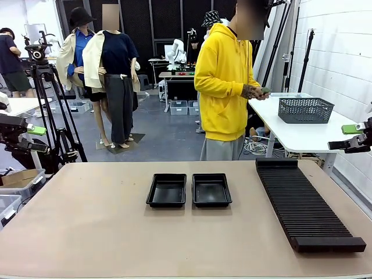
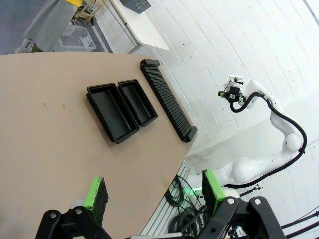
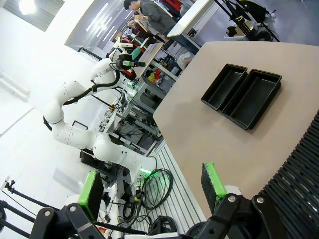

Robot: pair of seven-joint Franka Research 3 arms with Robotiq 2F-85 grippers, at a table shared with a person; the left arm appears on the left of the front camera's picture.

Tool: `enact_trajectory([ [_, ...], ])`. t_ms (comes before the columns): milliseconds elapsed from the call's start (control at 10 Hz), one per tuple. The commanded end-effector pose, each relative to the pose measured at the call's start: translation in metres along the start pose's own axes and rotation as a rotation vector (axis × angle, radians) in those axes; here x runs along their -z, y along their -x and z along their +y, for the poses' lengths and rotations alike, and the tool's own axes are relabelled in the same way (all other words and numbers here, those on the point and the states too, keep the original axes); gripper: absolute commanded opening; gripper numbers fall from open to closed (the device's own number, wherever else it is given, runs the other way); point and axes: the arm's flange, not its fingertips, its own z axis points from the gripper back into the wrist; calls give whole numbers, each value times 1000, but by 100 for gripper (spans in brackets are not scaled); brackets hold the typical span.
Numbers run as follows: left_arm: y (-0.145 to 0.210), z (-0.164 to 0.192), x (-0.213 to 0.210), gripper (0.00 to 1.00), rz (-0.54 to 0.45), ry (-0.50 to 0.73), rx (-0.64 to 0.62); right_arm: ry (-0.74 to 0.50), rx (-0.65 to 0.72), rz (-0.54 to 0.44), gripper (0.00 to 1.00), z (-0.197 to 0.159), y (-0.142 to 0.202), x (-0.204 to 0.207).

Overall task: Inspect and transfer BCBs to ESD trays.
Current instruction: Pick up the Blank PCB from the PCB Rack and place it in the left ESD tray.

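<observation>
Two ESD trays, shallow glossy black ones, lie side by side at the table's middle, the left tray (image 1: 167,190) and the right tray (image 1: 211,189), both empty. They also show in the left wrist view (image 2: 112,112) and the right wrist view (image 3: 251,97). A green BCB is in view, in the hands of the person at the far side. My left gripper (image 1: 35,139) hangs open off the table's left edge, well away from the trays; its own view shows its fingers (image 2: 153,191) wide apart with nothing between them. My right gripper (image 1: 347,138) hovers open beyond the right edge, its fingers (image 3: 152,185) also empty.
A long black ribbed rack (image 1: 305,203) lies along the table's right side. A person in a yellow hoodie (image 1: 224,75) stands at the far side, hands together at the chest. A grey mesh basket (image 1: 306,110) sits on a white side table behind. A tripod (image 1: 49,104) stands far left.
</observation>
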Motion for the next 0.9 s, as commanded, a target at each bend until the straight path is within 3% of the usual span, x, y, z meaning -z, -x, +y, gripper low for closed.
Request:
enact_trajectory([
  [0, 0, -1, -1, 100, -2, -3, -20, 6, 3, -3, 100, 2, -1, 1],
  [800, 0, -1, -1, 100, -2, -3, -20, 6, 3, -3, 100, 2, -1, 1],
])
